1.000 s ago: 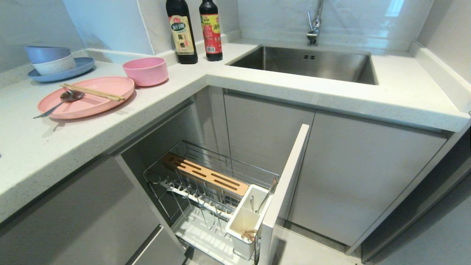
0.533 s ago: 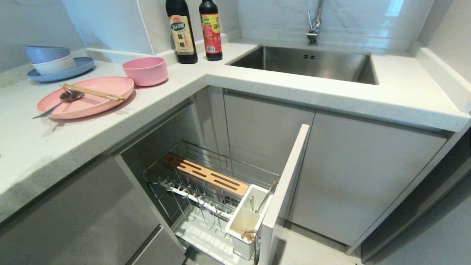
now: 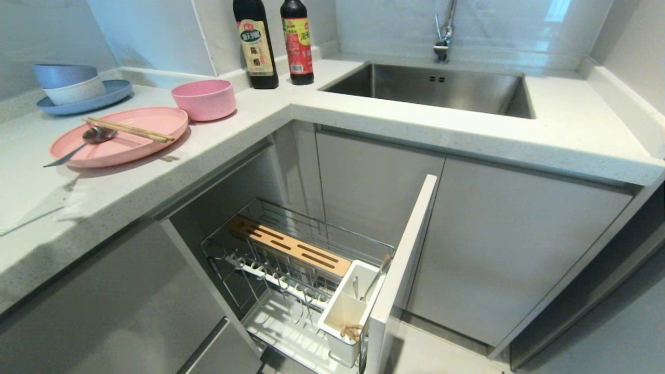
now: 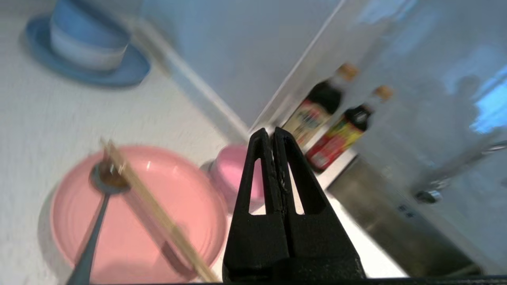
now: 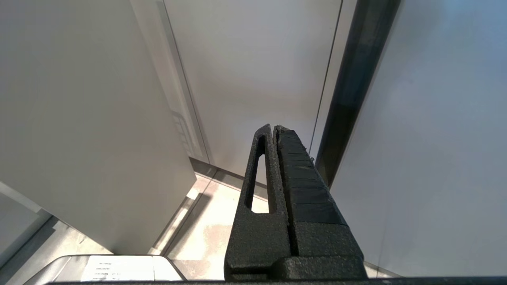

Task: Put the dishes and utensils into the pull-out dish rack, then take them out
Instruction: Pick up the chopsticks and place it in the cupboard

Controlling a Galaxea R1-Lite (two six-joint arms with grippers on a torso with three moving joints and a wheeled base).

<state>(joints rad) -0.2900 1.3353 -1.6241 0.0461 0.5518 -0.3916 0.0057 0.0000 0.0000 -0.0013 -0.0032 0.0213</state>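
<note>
L gripper (image 4: 273, 134) risen over counter | pink plate (image 4: 190, 206) below closed jaws

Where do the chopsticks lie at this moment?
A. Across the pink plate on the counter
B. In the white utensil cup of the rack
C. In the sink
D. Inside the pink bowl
A: the chopsticks rest across the pink plate, beside the spoon.

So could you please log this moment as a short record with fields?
pink plate: on countertop, carrying chopsticks and spoon
pink bowl: on countertop beside the plate
dish rack: pulled out, no pink dishes in it
left pincer: shut, empty, above the countertop
right pincer: shut, empty, by cabinet fronts
</note>
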